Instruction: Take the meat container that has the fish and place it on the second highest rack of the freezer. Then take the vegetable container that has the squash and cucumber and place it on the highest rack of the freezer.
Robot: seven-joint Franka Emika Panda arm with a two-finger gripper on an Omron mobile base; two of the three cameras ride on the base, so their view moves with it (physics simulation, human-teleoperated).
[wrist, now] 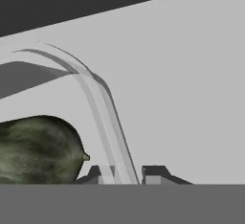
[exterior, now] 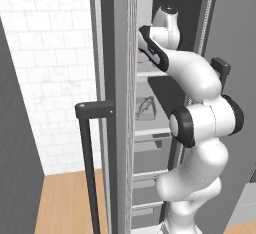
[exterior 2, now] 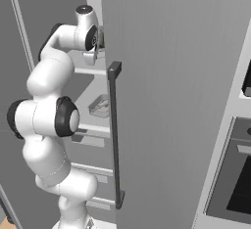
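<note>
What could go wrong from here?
1. The tool straddles only the thin clear rim of the vegetable container; the grip may slip.
2. The cucumber lies close to that rim and could roll.
3. The arm works through the narrow freezer opening and could clip the door.

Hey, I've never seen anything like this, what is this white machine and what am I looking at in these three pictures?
It is a white robot arm on a driving base, reaching into an open freezer in a computer-drawn kitchen. Two pictures come from cameras behind the arm, one on its left, one on its right. The third comes from a camera on the hand. There the gripper is closed on the thin clear rim of a container, with a dark green cucumber inside, resting on the highest rack. One shelf lower sits another clear container; its contents are too small to tell.
</note>
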